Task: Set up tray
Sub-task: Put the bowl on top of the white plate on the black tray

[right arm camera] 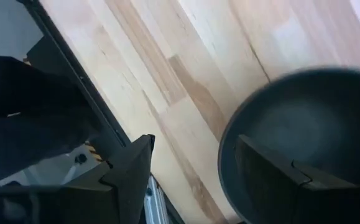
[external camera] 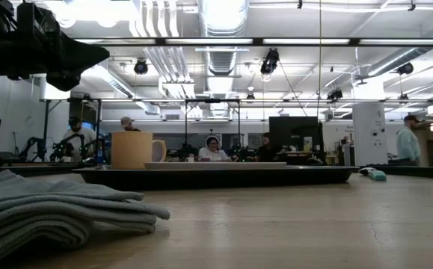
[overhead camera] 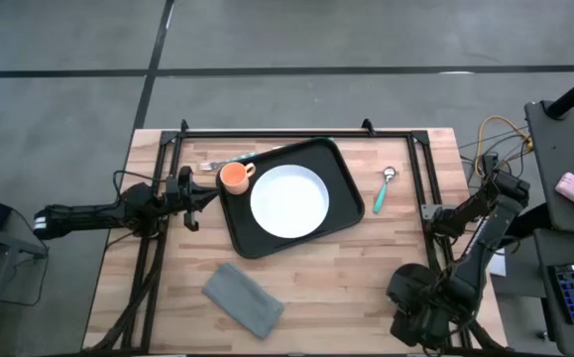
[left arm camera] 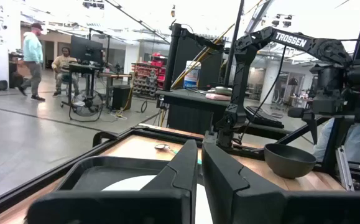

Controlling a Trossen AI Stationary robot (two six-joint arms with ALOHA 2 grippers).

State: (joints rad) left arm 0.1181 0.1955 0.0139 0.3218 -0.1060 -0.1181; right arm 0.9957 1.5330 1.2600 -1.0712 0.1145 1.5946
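Black tray (overhead camera: 341,193) sits mid-table toward the far edge, rotated a bit off the table's lines. On it: white plate (overhead camera: 289,201) roughly centred, orange mug (overhead camera: 234,178) at tray's left far corner, touching or just beside plate rim. In low view the mug (external camera: 134,149) stands upright on the tray (external camera: 216,176).

Fork (overhead camera: 229,161) lies just past tray's far-left edge; partly hidden, can't tell if it touches the rim. Teal-handled spoon (overhead camera: 384,188) on bare wood just right of tray, apart from it. Grey folded cloth (overhead camera: 244,298) near front edge, well apart from tray; fills lower left of low view (external camera: 51,209).

Left gripper (overhead camera: 199,195) at table's left side, just beside tray's left edge, pointing at it. Left wrist view: fingers (left arm camera: 223,180) nearly together, narrow slit between, holding nothing.

Right gripper (right arm camera: 192,168) over table's front-right area, arm folded back. Right wrist view: jaws part open, one finger inside a dark bowl (right arm camera: 304,130), other outside its rim; grip on rim can't be told. Same bowl (left arm camera: 290,160) visible from left wrist view, above table's right side.
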